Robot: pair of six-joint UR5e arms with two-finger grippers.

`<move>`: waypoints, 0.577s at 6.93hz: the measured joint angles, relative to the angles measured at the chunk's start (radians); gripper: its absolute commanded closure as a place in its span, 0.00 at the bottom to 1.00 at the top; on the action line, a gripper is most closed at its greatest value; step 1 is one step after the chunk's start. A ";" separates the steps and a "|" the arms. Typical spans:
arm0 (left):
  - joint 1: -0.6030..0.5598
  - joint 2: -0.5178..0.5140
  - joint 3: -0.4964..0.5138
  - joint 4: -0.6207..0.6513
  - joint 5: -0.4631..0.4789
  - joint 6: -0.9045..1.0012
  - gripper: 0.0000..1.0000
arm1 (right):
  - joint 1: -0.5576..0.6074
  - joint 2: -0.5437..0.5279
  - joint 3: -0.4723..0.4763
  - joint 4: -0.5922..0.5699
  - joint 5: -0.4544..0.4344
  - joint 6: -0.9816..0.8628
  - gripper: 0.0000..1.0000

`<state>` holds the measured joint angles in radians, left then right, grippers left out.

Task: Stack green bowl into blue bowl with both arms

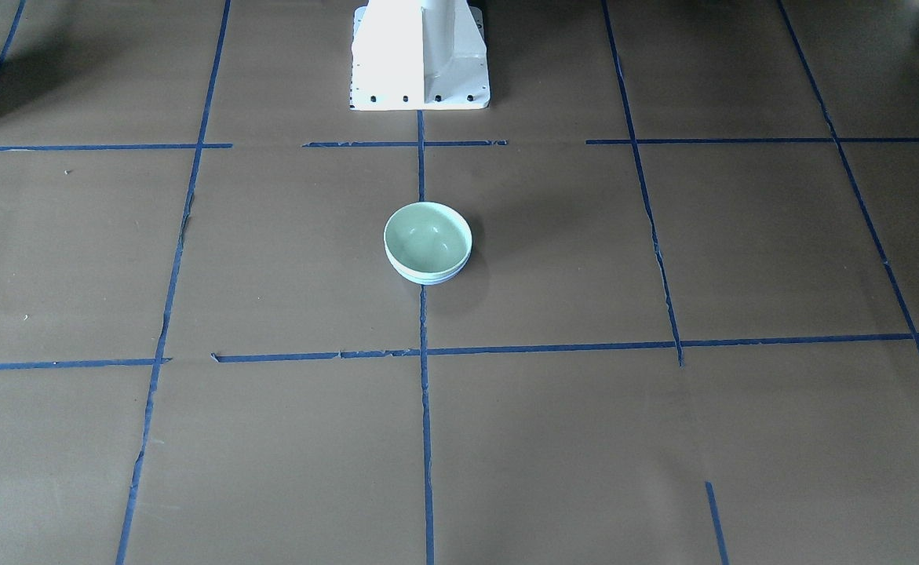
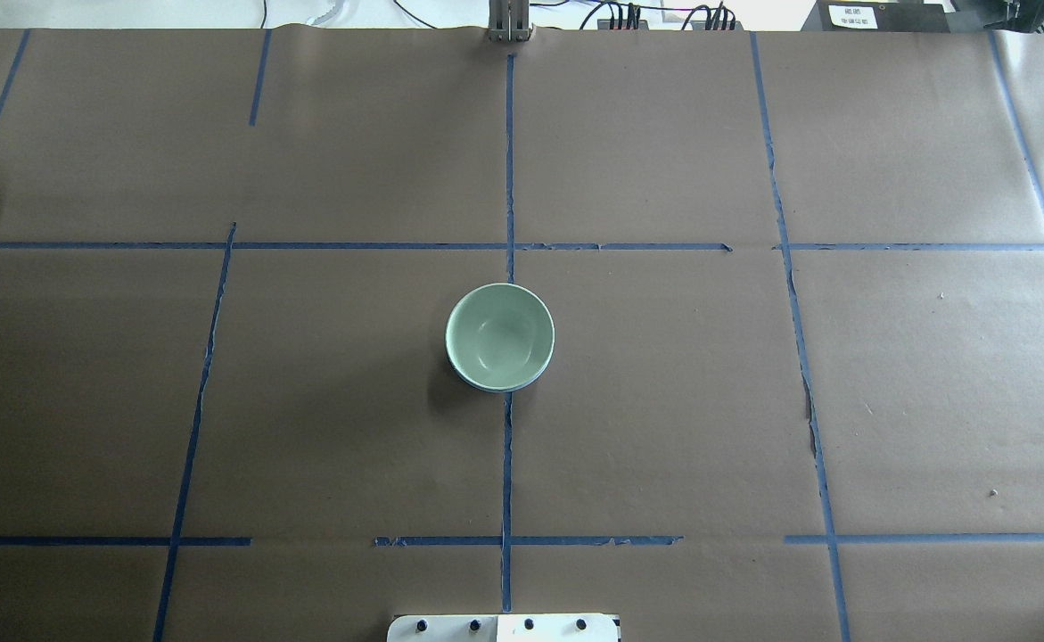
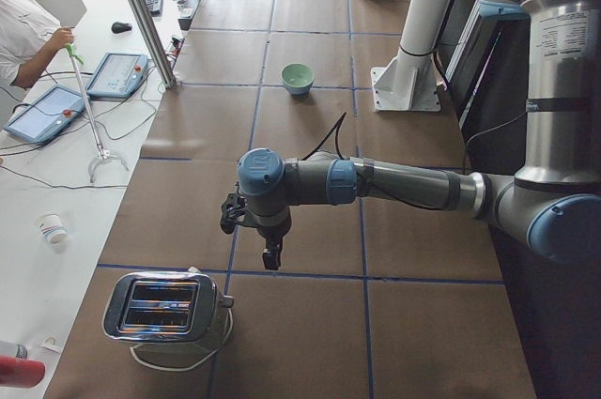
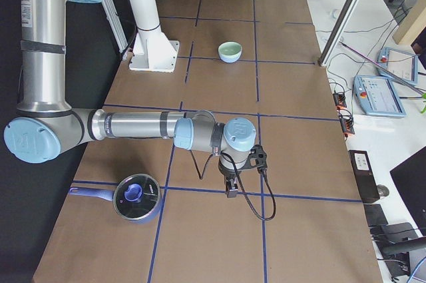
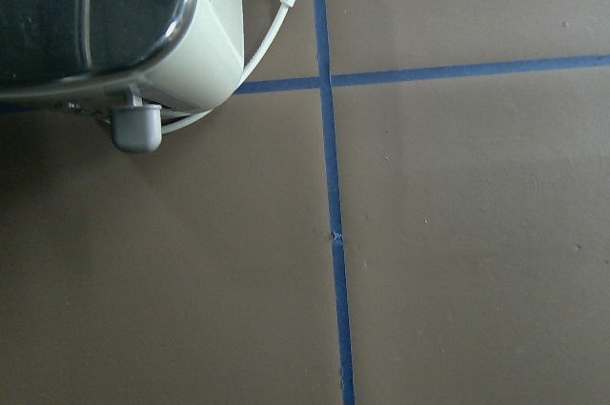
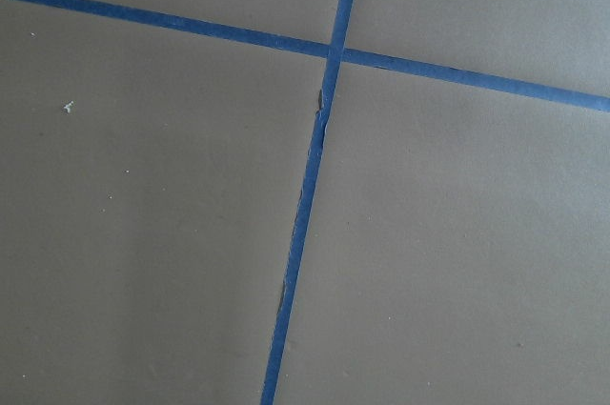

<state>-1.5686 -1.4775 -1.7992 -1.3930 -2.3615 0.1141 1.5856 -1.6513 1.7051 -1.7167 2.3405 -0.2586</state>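
Note:
The green bowl (image 1: 428,235) sits nested inside the blue bowl (image 1: 428,277) on the table's centre line, in front of the robot base; only the blue bowl's rim and lower wall show beneath it. In the overhead view the green bowl (image 2: 499,334) covers nearly all of the blue bowl (image 2: 497,387). My left gripper (image 3: 272,261) hangs over the table far from the bowls, near a toaster. My right gripper (image 4: 231,192) hangs over the table at the other end, near a pot. Both grippers show only in the side views, so I cannot tell whether they are open or shut.
A chrome toaster (image 3: 167,310) with a white cord stands by the left gripper and shows in the left wrist view (image 5: 105,14). A blue lidded pot (image 4: 136,198) sits by the right gripper. The white base pedestal (image 1: 420,55) stands behind the bowls. An operator (image 3: 28,33) sits at a side bench.

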 measured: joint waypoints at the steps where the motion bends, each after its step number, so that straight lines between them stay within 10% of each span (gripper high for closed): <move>1: 0.002 0.011 -0.012 0.000 0.001 0.000 0.00 | -0.002 -0.002 0.000 0.000 -0.001 -0.001 0.00; 4: 0.002 0.030 -0.020 -0.050 -0.004 -0.002 0.00 | -0.005 -0.009 -0.001 0.002 -0.003 -0.005 0.00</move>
<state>-1.5663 -1.4471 -1.8197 -1.4434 -2.3654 0.1120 1.5806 -1.6607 1.7043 -1.7150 2.3377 -0.2634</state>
